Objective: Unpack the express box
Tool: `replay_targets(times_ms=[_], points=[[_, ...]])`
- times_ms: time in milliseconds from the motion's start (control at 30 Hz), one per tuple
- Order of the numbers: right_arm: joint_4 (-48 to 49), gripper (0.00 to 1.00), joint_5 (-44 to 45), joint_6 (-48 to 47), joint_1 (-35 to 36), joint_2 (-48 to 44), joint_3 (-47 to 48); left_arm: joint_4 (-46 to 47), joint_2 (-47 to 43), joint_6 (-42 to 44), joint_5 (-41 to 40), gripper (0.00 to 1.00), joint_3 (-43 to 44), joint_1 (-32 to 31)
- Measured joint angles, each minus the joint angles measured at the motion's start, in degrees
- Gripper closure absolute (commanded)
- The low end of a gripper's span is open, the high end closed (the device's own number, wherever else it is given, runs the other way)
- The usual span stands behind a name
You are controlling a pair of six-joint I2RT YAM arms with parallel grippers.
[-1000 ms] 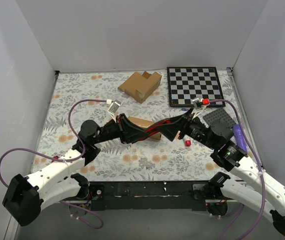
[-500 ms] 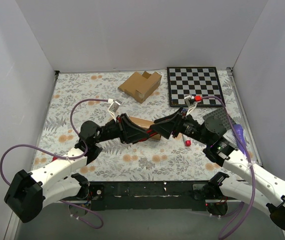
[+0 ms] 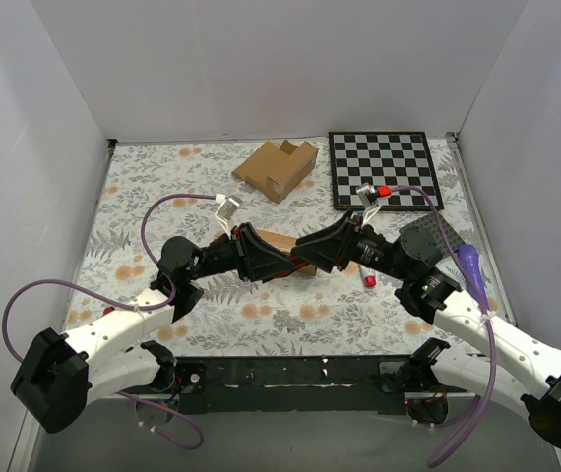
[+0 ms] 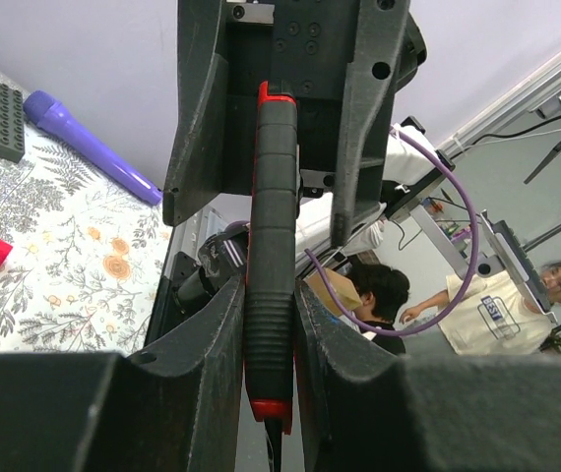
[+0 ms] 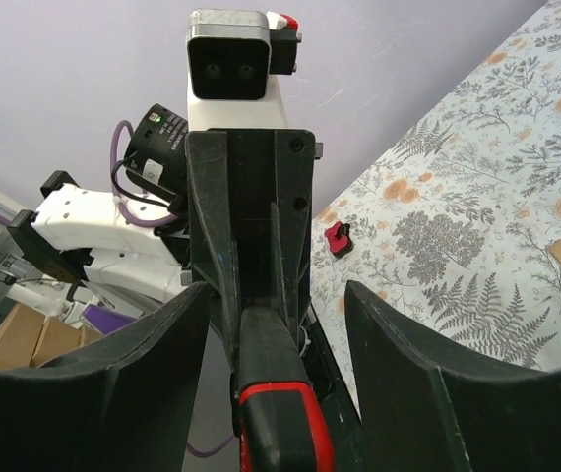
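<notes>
Brown express box [image 3: 277, 239] lies at the middle of the bench [image 3: 162, 187], under both arms. My left tool [image 4: 271, 329] clenches a red-and-black handle [image 4: 273, 197]; my right tool [image 5: 280, 388] straddles it, fingers apart.

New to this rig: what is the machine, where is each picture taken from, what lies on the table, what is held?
Two robot arms with two-finger grippers are bolted side by side at the near edge. The wide picture looks down from above; the other two come from cameras on each wrist. On the flowered cloth lie the express box, under the arms, a notched cardboard box, a checkerboard, a grey studded plate, a purple pen-like stick and a small red piece. The left gripper clamps a black tool with red ends; the right gripper stands open around its far end.
</notes>
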Motion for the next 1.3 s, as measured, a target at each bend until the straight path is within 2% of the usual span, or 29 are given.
replay_targets(times_ms=[267,300,400,467,600,767,867,900,933,967,1067,1100,1133,1233,1300], points=[[0.94,0.45,-1.05,0.55,-0.13,0.55,0.0,1.46,1.22,-0.63,-0.42,1.0,0.0,-0.02],[0.96,0.45,-1.27,0.68,-0.15,0.66,0.0,1.66,1.27,-0.76,-0.42,1.0,0.0,-0.02],[0.98,0.37,-1.6,0.96,-0.26,0.76,-0.02,2.29,1.36,-1.16,-0.85,1.0,0.0,-0.04],[0.96,0.39,-1.66,1.18,-0.24,0.76,-0.04,2.75,1.36,-1.42,-1.53,1.0,0.0,-0.04],[0.94,0.54,-1.73,1.09,-0.24,0.74,-0.07,3.34,1.42,-1.81,-2.4,1.0,0.0,-0.04],[0.98,0.58,-2.01,1.31,-0.24,0.76,-0.09,4.24,2.32,-2.4,-2.56,1.0,0.0,-0.39],[0.98,0.74,-1.99,1.25,-0.24,0.76,-0.09,4.22,2.58,-2.43,-2.51,1.0,0.0,-0.79],[1.09,0.87,-2.21,1.46,-0.24,0.76,-0.09,4.22,2.6,-2.4,-2.54,1.0,0.0,-0.81],[1.29,0.95,-2.34,1.62,-0.24,0.76,-0.09,4.11,2.69,-2.27,-2.49,1.0,0.0,-0.79],[1.42,0.99,-2.49,1.81,-0.24,0.74,-0.09,4.33,2.71,-2.4,-2.29,1.0,-0.02,-0.76],[1.62,0.99,-2.82,1.88,-0.24,0.76,-0.09,4.22,2.69,-2.19,-2.16,0.99,0.0,-0.79],[1.49,0.99,-2.82,1.86,-0.24,0.76,-0.09,3.93,2.67,-2.1,-2.19,0.97,0.0,-0.79],[1.29,0.99,-2.82,1.75,-0.26,0.76,-0.09,3.63,2.64,-1.9,-2.19,0.78,0.0,-0.79],[-0.07,0.99,-2.67,1.05,-0.33,0.68,-0.09,1.16,2.38,-0.94,-2.19,0.52,0.24,-0.81],[-2.21,0.99,-1.92,-0.31,-0.48,0.13,-0.02,-2.01,2.19,0.09,-2.23,0.43,0.7,-0.83]])
